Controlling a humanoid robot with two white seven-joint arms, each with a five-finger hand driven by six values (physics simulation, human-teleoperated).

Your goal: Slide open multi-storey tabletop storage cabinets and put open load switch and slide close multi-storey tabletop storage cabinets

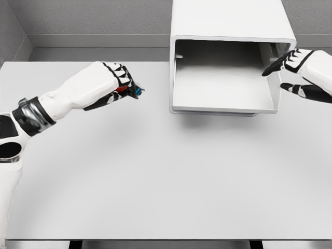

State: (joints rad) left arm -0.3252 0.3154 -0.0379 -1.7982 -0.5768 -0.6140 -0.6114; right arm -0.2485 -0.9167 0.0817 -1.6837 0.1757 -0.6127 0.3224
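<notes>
A white storage cabinet (228, 21) stands at the table's back, right of centre. Its drawer (223, 110) is slid out toward me and nothing shows inside. My left hand (124, 85) hovers above the table to the left of the drawer, fingers curled around a small load switch (129, 91) with red and blue parts peeking out. My right hand (290, 72) is at the drawer's right side wall, fingers spread, one finger pointing at the wall's top edge and the thumb lower beside it. It holds nothing.
The white table (166, 181) stretches wide in front of the cabinet. A grey wall (93, 21) runs behind it. The table's front edge lies near the bottom of the view.
</notes>
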